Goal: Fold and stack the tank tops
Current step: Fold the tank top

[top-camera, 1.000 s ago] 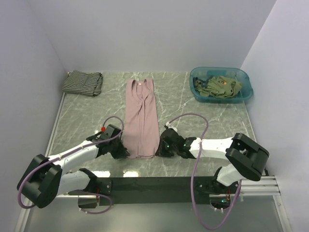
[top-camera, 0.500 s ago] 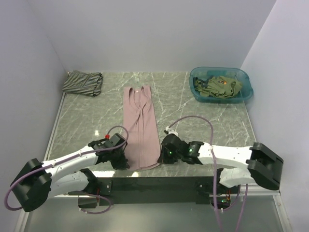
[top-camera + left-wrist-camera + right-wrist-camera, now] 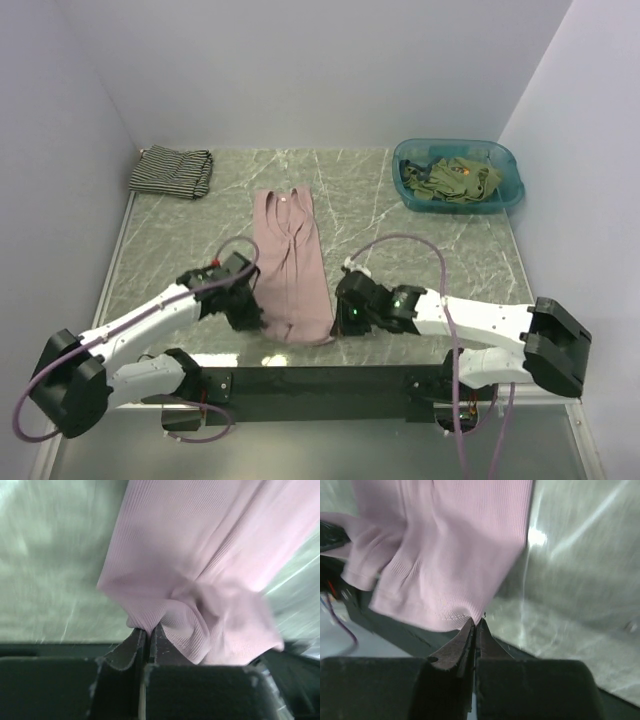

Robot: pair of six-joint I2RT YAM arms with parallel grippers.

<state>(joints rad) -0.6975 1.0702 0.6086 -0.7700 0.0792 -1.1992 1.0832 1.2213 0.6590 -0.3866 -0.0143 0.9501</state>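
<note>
Pink tank top (image 3: 288, 255): lying lengthwise mid-table, neck toward 12, hem toward 6 and bunched up there.
Left gripper (image 3: 148, 630): your jaws are pinched tight on the hem's 7 o'clock corner.
Right gripper (image 3: 476, 625): clamped down on the 5 o'clock corner (only the very edge of the hem).
Striped tank top (image 3: 172, 170): small pile at 10 o'clock.
Olive tank tops (image 3: 455, 180): heaped in the teal basin (image 3: 512, 192) at 2 o'clock.

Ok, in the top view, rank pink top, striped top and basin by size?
1. pink top, though the basin covers nearly as much; too close to rank firmly.
3. striped top, clearly smallest.
</note>
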